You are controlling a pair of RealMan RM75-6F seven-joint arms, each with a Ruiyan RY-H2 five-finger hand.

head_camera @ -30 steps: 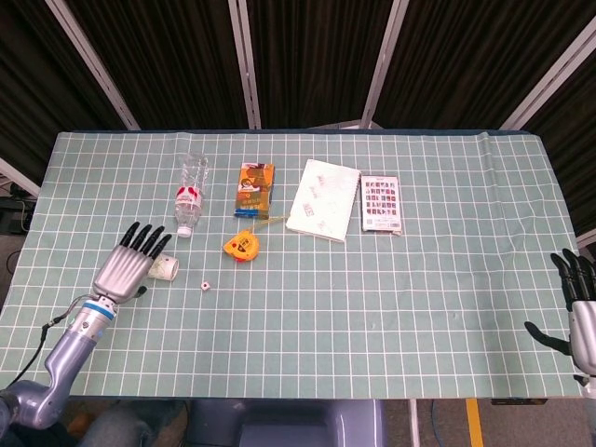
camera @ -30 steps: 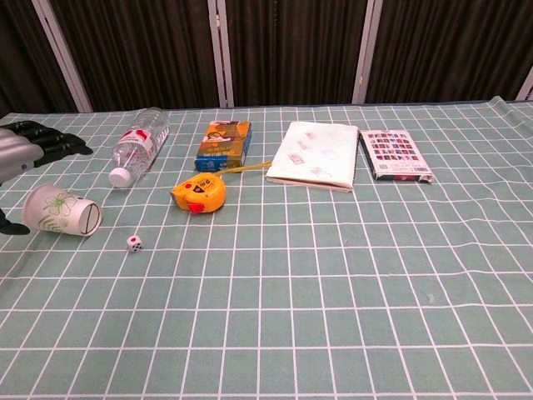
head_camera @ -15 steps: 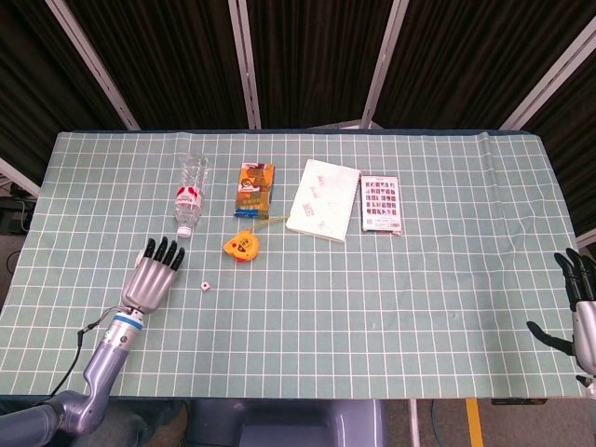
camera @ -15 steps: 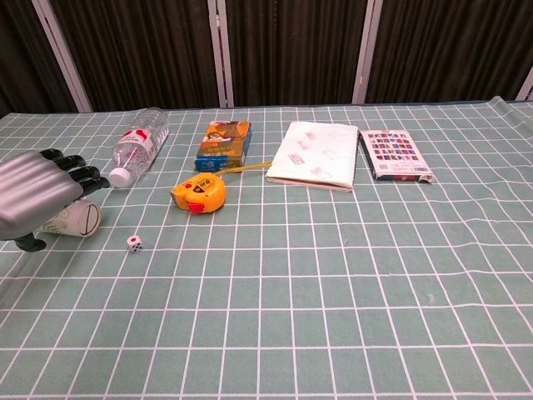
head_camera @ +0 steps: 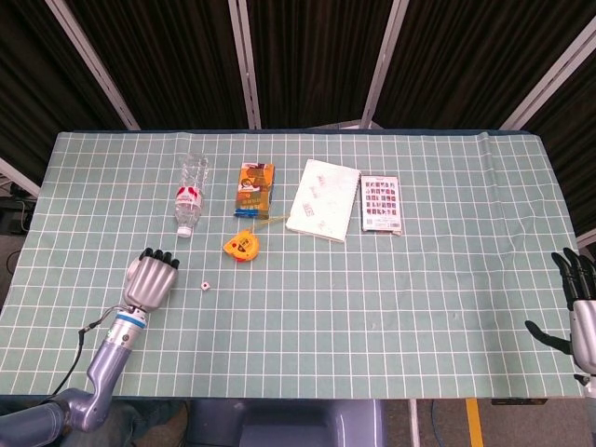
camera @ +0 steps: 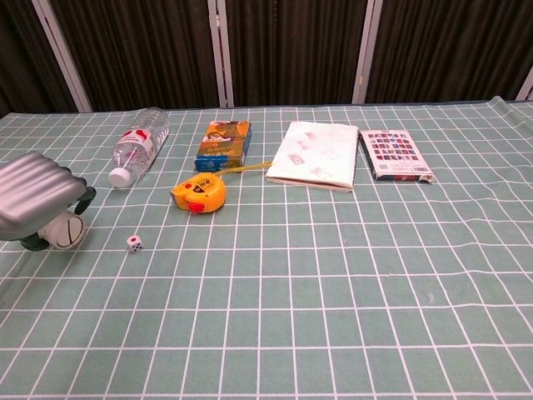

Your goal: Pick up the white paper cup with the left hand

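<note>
The white paper cup (camera: 66, 232) lies on its side at the table's left, its closed base facing right. In the chest view only that end shows beneath my left hand (camera: 35, 197). My left hand (head_camera: 152, 279) covers the cup from above with its fingers curled down around it, and in the head view the cup is hidden under the hand. The cup still rests on the mat. My right hand (head_camera: 581, 312) stays at the table's right edge, fingers apart and holding nothing.
A small white die (camera: 134, 242) sits just right of the cup. Behind it lie a clear plastic bottle (camera: 140, 143), an orange tape measure (camera: 199, 193), an orange box (camera: 225, 143), a white booklet (camera: 316, 156) and a printed card pack (camera: 395, 155).
My left hand moved right over the cup and came down on it. Its fingers, stretched out before, have curled around the cup. The right hand has barely moved.
</note>
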